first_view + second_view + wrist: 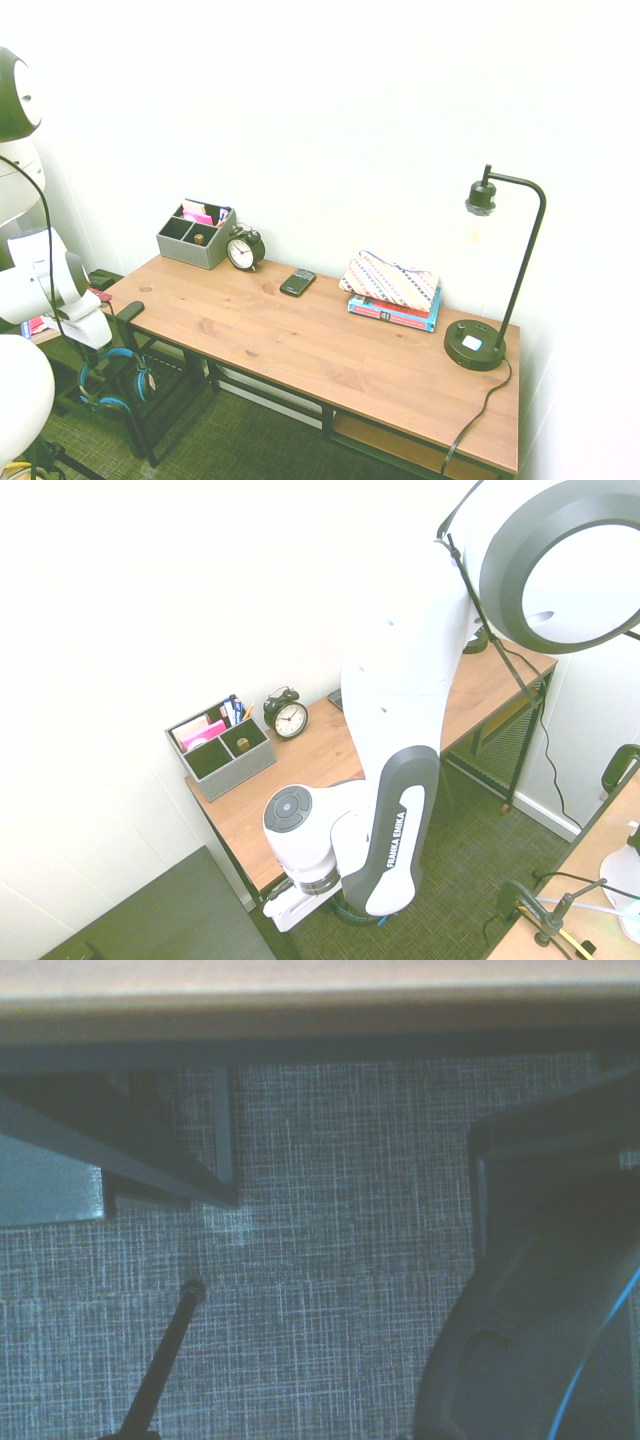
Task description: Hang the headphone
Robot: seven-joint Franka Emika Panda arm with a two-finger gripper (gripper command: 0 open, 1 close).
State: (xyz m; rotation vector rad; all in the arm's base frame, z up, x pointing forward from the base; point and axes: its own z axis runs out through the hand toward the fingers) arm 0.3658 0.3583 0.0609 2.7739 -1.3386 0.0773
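The headphone (112,372), with a blue headband and black cups, hangs in the air just off the left end of the wooden desk (320,340), below the desktop's level. My gripper (100,338) is right above its headband and shut on it, though the fingers are mostly hidden by the white wrist. A short black peg (130,310) sticks out at the desk's left end, above and just right of the headband. In the wrist view, a dark curved part of the headphone (540,1340) with a thin blue line fills one lower corner, above grey carpet. The second exterior view hides the gripper behind the arm.
On the desk stand a grey organizer (195,235), an alarm clock (244,250), a phone (297,282), books under a patterned pouch (392,290) and a black lamp (478,345). The black desk frame (165,400) stands close to the right of the headphone.
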